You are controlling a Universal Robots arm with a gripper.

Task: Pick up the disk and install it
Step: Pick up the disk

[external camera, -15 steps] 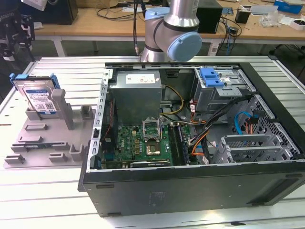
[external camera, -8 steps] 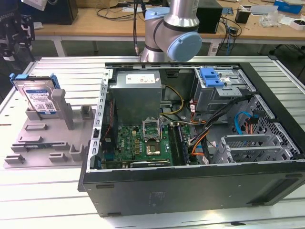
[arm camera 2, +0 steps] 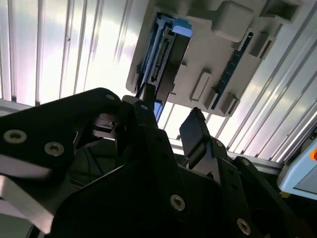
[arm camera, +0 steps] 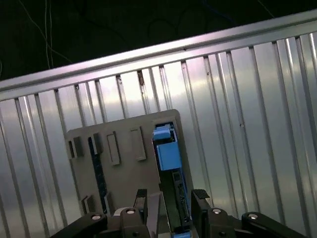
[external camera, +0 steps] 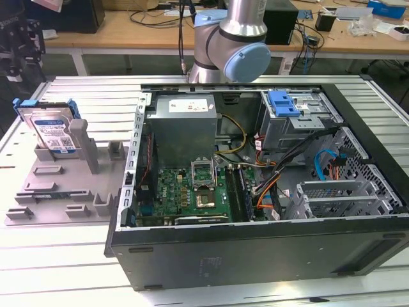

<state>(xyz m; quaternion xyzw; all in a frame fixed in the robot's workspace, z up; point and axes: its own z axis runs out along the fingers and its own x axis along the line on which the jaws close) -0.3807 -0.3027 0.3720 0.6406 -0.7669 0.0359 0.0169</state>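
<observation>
The disk [external camera: 54, 131], silver with a white-and-blue label and a blue bracket, stands on edge in a slot of the grey holder [external camera: 64, 185] at the exterior view's left. A black gripper assembly [external camera: 22, 50] hangs above and behind it. In the first wrist view, my gripper [arm camera: 172, 199] is open, and the disk [arm camera: 168, 151] runs up between the two fingertips [arm camera: 142, 197], which stay apart from it. In the second wrist view, the gripper [arm camera 2: 168, 113] points at the disk [arm camera 2: 166, 47] from a distance.
An open computer case [external camera: 255, 249] fills the exterior view's middle and right, with a motherboard, cables and a metal drive cage topped by a blue tray [external camera: 284, 102]. The ribbed metal table [external camera: 57, 268] carries everything. The arm's base [external camera: 230, 45] stands behind the case.
</observation>
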